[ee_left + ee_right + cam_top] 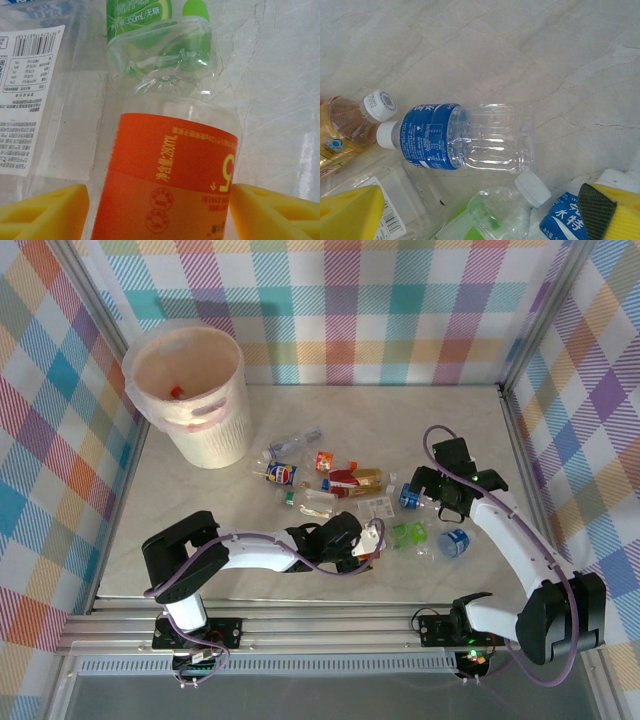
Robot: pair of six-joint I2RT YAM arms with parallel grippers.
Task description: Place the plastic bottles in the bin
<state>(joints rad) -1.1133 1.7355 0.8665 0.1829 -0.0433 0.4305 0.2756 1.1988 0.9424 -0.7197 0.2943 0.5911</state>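
Over in the far left corner of the tabletop (200, 510) stands the bin (215, 440), close to the checked walls (60, 420), with something red lying inside it. Bare tabletop lies between the bin and the bottles (340, 485), which are scattered across the middle. The strip along the left wall and the far right corner are open too.

At the near side of the scatter, the left gripper (160, 212) has its yellow fingers on either side of an orange-label bottle (170, 170). They sit right at its sides, but I cannot tell whether they are pressing it. The label reads "280mL". Just beyond lies a green-label bottle (150, 30) marked "350mL", and beside it a clear bottle (30, 100) with a white barcode label in small print too fine to read.

On the right, the right gripper (480, 220) hangs spread wide and grasps nothing. Ahead of it a blue-label bottle (465, 137) with a white cap lies on its side, with bare tabletop beyond. An amber bottle (345, 125) lies to the left.
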